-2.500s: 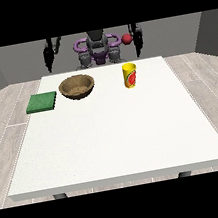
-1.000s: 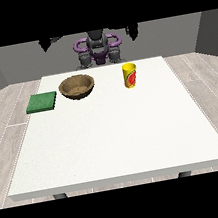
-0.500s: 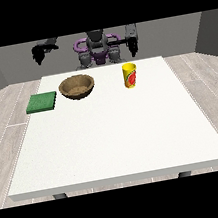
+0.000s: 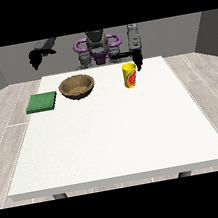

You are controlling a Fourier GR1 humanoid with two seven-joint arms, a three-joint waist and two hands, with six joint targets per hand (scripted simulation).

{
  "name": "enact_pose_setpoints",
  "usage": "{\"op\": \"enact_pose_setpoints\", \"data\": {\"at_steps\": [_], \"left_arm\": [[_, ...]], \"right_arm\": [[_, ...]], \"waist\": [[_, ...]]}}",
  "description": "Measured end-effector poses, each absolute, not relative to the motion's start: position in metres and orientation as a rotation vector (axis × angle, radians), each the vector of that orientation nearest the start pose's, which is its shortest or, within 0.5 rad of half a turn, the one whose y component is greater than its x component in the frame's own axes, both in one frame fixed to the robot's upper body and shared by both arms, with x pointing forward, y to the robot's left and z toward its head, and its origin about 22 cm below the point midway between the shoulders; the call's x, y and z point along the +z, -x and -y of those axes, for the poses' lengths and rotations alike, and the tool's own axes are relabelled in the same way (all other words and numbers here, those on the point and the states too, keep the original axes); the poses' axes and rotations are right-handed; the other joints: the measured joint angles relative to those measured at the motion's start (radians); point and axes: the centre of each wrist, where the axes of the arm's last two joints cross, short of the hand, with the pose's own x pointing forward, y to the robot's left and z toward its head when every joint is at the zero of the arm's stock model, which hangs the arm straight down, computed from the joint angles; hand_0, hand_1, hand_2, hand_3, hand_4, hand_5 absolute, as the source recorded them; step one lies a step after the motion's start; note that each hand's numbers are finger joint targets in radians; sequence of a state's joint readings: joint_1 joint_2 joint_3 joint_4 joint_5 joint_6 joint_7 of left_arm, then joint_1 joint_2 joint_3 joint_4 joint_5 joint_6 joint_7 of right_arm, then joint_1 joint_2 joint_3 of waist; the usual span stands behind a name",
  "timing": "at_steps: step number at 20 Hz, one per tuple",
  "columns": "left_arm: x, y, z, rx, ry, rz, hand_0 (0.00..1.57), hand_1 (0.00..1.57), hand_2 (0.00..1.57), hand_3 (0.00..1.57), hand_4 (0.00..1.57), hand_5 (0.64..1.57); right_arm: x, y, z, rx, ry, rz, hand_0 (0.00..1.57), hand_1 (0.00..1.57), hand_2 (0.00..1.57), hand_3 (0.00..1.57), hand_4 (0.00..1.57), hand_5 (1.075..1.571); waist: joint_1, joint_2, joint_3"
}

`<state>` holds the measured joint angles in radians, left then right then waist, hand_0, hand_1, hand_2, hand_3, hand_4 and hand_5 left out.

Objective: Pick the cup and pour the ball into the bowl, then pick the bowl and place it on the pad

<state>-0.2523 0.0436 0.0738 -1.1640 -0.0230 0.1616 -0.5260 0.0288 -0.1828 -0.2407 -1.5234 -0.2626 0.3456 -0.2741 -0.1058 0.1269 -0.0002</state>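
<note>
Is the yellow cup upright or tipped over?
Upright: the cup stands on its base on the table, open rim facing up, beside the bowl.

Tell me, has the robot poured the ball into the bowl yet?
Not yet. Nothing looks done: the yellow cup stands upright on the table, and the brown bowl sits beside the green pad, not on it. The hand at the view's right hangs just behind the cup, not holding it. The hand at the view's left is raised off to the side. Picking up, pouring and moving the bowl are all left.
</note>
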Motion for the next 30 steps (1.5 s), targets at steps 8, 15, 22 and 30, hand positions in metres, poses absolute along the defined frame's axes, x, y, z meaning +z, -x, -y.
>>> {"op": "enact_pose_setpoints", "data": {"at_steps": [8, 15, 22, 30], "left_arm": [[-0.064, -0.311, -0.244, 0.025, -0.278, 1.912, 0.85, 0.85, 0.00, 0.00, 0.25, 1.455], [-0.083, -0.310, -0.235, -0.048, -0.451, 1.922, 1.31, 1.31, 1.57, 1.57, 1.21, 1.550], [-0.072, -0.328, -0.232, -0.234, -0.617, 1.840, 1.32, 1.32, 1.57, 1.57, 1.22, 1.553], [-0.048, -0.358, -0.211, -0.664, -0.917, 1.703, 1.22, 1.22, 1.57, 1.46, 1.14, 1.568]], "right_arm": [[0.009, -0.231, 0.353, 0.005, -0.171, 1.879, 0.00, 0.00, 0.00, 0.00, 0.27, 1.569], [0.022, -0.233, 0.386, 0.012, -0.184, 1.920, 0.00, 0.00, 0.00, 0.00, 0.31, 1.569], [0.018, -0.230, 0.402, -0.015, -0.169, 1.823, 0.00, 0.00, 0.00, 0.00, 0.47, 1.571], [0.030, -0.251, 0.402, -0.014, -0.114, 1.712, 0.00, 0.00, 0.00, 0.00, 0.61, 1.566]], "waist": [[-0.046, 0.050, -0.0001], [-0.084, 0.095, 0.0015], [-0.070, -0.011, 0.0017], [-0.044, -0.137, 0.0048]]}}
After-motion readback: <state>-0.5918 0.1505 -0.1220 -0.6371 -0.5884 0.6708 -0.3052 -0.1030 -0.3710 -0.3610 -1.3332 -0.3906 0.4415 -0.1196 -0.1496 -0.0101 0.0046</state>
